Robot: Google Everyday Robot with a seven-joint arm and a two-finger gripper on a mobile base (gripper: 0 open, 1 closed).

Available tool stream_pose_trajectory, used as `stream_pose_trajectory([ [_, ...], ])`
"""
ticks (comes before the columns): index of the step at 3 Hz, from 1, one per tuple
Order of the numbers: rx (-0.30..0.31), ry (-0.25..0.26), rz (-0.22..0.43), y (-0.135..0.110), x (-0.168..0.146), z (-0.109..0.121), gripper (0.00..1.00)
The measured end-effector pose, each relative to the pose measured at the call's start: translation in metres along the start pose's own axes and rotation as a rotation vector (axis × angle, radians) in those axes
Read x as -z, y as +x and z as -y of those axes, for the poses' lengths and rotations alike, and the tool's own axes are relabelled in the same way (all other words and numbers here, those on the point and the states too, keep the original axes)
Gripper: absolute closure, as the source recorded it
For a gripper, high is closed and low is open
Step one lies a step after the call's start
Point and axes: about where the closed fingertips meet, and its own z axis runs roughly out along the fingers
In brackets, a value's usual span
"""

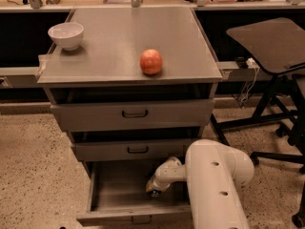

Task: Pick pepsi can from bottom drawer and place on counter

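The bottom drawer (114,194) is pulled open, and its dark handle shows at the front edge. My white arm reaches down into it from the right. The gripper (154,191) is low inside the drawer, near its middle right. The pepsi can does not show; the wrist and gripper cover that spot. The counter (119,46) is the grey top of the cabinet above.
A red-orange apple (151,62) sits on the counter near its front right. A white bowl (66,35) stands at its back left. The two upper drawers (133,113) are partly open. A dark brown table on a stand (269,42) and chair legs are at the right.
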Motion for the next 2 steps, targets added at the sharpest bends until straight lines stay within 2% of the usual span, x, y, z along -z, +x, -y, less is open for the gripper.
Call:
stream_pose_trajectory([
  [1,0.001,0.092,-0.009,-0.006,0.008,0.009,1.00],
  [2,-0.146,0.294,0.031,-0.035,0.027,0.028,1.00],
])
